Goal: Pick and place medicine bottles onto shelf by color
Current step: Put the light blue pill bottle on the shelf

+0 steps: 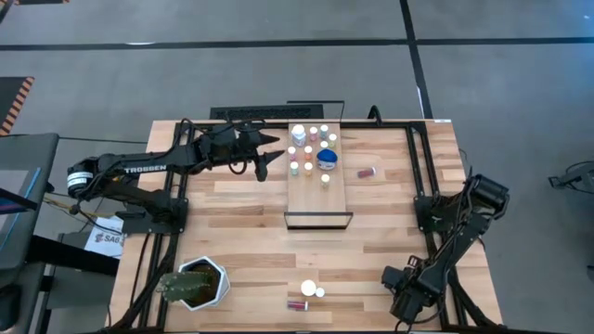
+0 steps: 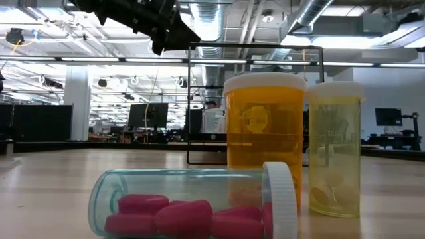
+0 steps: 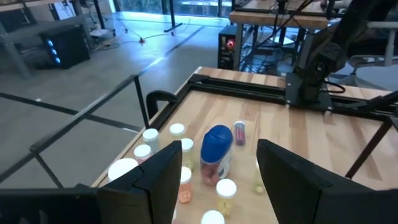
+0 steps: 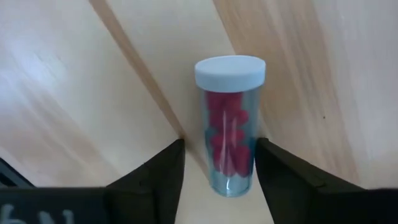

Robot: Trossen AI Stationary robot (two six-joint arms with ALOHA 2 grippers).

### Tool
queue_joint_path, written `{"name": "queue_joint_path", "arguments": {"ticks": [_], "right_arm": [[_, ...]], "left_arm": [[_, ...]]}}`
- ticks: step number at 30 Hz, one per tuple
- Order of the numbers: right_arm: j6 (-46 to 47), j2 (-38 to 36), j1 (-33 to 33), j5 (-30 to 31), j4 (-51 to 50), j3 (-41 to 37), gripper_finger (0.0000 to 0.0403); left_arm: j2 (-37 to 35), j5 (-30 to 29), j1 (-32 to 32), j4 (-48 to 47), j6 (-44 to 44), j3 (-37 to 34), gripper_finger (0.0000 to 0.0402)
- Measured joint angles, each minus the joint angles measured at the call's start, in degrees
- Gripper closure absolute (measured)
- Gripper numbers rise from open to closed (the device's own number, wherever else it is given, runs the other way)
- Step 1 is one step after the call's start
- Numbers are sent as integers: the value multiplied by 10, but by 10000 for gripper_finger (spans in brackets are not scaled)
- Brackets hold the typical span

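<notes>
The shelf [image 1: 318,199] lies at the table's middle, with several small medicine bottles standing on its far end, among them a wide blue-capped one [image 1: 327,158] [image 3: 216,152]. My left gripper [image 1: 264,160] [image 3: 219,149] hangs open above the table just left of those bottles, nothing between its fingers. My right gripper [image 1: 399,283] [image 4: 219,162] points down at the near right, open. A clear vial of red pills with a white cap [image 4: 229,124] lies on its side on the table between its fingers. In the high view the gripper hides that vial. My right gripper comes from above with one finger on each side of the vial's closed bottom end [image 4: 227,177], the fingers across the vial. I cannot tell whether either finger touches it. The vial lies flat on the table.
Another red vial [image 1: 367,172] [image 3: 239,132] lies on the table right of the shelf. Near the front edge stand an orange bottle [image 2: 264,143] and a yellow one [image 2: 335,149], with a red-pill vial [image 2: 192,202] on its side. A white plant pot [image 1: 200,283] sits near left.
</notes>
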Motion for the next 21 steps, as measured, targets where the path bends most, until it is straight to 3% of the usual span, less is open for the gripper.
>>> {"name": "queue_joint_path", "arguments": {"ticks": [15, 21], "right_arm": [[13, -19, -13, 5, 24, -4, 297], [77, -92, -14, 88, -26, -4, 296]], "left_arm": [[0, 18, 0, -10, 0, 0, 205], [0, 21, 0, -9, 0, 0, 205]]}}
